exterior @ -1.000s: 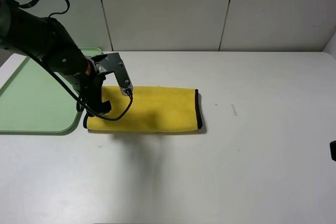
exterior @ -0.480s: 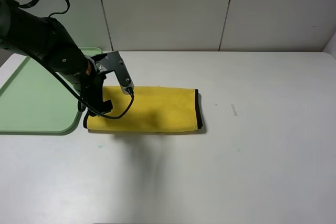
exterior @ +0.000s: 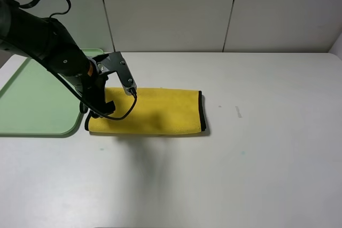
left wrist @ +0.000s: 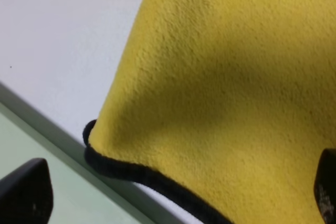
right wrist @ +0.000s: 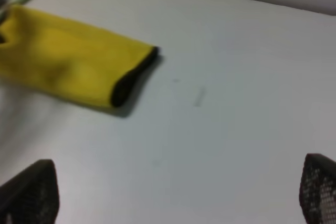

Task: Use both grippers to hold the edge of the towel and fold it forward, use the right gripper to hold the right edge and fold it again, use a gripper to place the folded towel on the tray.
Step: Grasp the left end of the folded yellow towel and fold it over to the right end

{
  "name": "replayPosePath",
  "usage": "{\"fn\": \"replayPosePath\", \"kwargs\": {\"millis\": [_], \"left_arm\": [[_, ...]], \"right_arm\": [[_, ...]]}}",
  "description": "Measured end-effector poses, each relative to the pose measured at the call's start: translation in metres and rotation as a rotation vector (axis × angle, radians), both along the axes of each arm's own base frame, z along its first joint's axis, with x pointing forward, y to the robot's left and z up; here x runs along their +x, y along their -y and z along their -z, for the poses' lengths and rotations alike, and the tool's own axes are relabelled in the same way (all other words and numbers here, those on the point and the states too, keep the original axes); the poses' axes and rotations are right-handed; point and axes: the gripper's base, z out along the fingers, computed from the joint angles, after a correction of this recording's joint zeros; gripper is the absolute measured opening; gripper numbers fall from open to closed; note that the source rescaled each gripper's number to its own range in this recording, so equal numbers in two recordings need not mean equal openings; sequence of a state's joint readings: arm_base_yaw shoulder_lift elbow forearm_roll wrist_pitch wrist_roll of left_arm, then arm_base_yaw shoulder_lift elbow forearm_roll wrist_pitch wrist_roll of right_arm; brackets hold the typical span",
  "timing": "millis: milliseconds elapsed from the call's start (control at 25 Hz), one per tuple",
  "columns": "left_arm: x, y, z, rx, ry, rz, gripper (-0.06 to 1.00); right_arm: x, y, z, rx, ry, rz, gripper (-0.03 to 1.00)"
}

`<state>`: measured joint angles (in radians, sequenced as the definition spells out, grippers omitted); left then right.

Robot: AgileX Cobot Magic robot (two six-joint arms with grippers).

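Towel [exterior: 155,111] is folded into a long strip, flat on the white table [exterior: 256,158], just beside the tray [exterior: 32,100] at its near corner. None of it is on the tray. The black edge [left wrist: 136,174] at the tray-side end sits right at the tray rim, can't tell if it touches. The other bound end is the one far from the tray.

Left gripper [left wrist: 176,191] is over the tray-side end of the towel, jaws spread wide and nothing clamped. One fingertip is above the tray's green floor, the other above yellow cloth away from the tray.

In the way: from the high camera the left arm and wrist module cover the towel corner nearest the tray. The black cable [exterior: 125,111] loops down across the cloth there.

Right gripper [right wrist: 174,191] is well clear of the tray, beyond the towel's far end, over bare table. Jaws fully apart, empty. It's outside the high view.

A few faint marks [exterior: 238,111] on the table, past the towel from the tray.
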<state>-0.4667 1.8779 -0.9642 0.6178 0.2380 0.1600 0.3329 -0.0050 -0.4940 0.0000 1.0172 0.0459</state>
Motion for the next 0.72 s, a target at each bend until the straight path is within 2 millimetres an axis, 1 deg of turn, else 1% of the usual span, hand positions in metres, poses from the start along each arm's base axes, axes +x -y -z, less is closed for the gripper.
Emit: {"fn": "replayPosePath", "kwargs": {"millis": [200, 320, 440, 720], "left_arm": [[0.0000, 0.0000, 0.0000, 0.000, 0.000, 0.000, 1.00], [0.0000, 0.0000, 0.0000, 0.000, 0.000, 0.000, 1.00], [0.0000, 0.0000, 0.0000, 0.000, 0.000, 0.000, 1.00], [0.0003, 0.0005, -0.0001, -0.005, 0.004, 0.002, 1.00]], "right_arm": [[-0.0002, -0.0008, 0.0001, 0.000, -0.001, 0.242, 1.00], [-0.0002, -0.0011, 0.0001, 0.000, -0.001, 0.357, 1.00], [-0.0002, -0.0012, 0.0001, 0.000, -0.001, 0.392, 1.00], [-0.0004, -0.0018, 0.0001, 0.005, 0.000, 0.394, 1.00]]}}
